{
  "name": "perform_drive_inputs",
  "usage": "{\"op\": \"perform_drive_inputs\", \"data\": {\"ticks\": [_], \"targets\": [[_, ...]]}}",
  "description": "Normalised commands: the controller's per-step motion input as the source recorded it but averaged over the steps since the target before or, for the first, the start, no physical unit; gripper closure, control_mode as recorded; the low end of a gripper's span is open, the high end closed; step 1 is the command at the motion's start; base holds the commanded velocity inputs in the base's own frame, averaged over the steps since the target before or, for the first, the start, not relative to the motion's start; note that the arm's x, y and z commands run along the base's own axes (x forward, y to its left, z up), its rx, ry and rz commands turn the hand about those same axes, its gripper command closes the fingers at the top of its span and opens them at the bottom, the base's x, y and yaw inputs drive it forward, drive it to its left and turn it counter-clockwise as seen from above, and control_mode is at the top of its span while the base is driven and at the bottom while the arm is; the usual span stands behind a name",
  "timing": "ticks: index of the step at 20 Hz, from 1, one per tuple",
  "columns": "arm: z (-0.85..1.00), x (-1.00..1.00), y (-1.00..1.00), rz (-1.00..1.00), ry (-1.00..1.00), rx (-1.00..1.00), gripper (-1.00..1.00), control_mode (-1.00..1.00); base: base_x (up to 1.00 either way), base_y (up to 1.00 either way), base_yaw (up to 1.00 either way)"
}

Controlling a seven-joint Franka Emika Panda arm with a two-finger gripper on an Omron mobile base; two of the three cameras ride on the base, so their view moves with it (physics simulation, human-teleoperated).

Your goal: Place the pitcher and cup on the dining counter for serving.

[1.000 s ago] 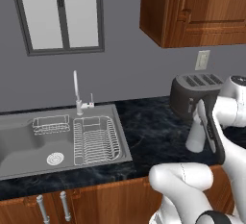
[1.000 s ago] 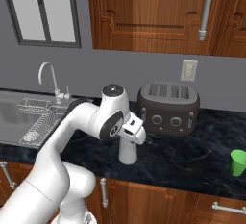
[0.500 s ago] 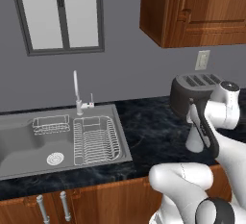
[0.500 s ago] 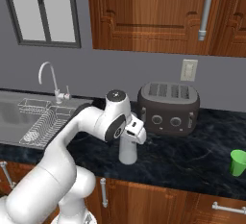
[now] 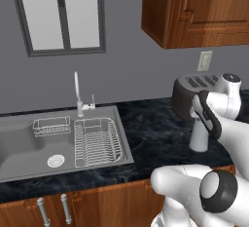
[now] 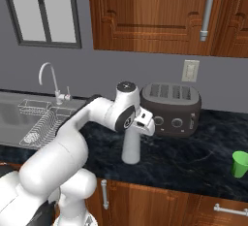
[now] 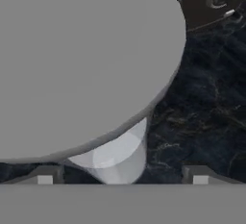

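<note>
The pitcher (image 6: 131,150) is a tall pale grey vessel standing upright on the black stone worktop, just in front of the toaster; it also shows beside my arm (image 5: 199,139). My gripper (image 6: 139,124) hangs right over its top, open, with a fingertip on each side of the wide rim (image 7: 86,59) in the hand view. Nothing is gripped. The small green cup (image 6: 239,163) stands far to the right near the worktop's front edge. The dining counter is out of view.
A dark four-slot toaster (image 6: 172,108) stands close behind the pitcher, under a wall socket. To the left lies the steel sink (image 5: 29,145) with a wire dish rack (image 5: 97,141) and faucet (image 5: 78,92). Wooden wall cabinets (image 6: 155,14) hang overhead.
My wrist and hand have shifted a little to the right over the pitcher. The jaws stay open, the pitcher has shifted slightly, and the cup has not moved.
</note>
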Motion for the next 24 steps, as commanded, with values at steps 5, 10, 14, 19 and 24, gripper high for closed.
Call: {"op": "perform_drive_inputs", "data": {"ticks": [5, 10, 14, 19, 24], "targets": [[-0.21, 0.02, 0.00, 0.02, 0.00, 0.00, 1.00, -1.00, 0.00, 0.00, 0.00], [0.00, -0.05, 0.00, 0.00, -0.05, 0.00, 1.00, -1.00, 0.00, 0.00, 0.00], [0.02, -0.21, 0.00, 0.00, -0.20, 0.00, 1.00, -1.00, 0.00, 0.00, 0.00], [0.29, -0.35, 0.02, 0.00, -0.33, 0.00, 1.00, -1.00, 0.00, 0.00, 0.00], [0.72, -0.35, 0.15, 0.00, -0.38, 0.00, 1.00, -1.00, 0.00, 0.00, 0.00]]}}
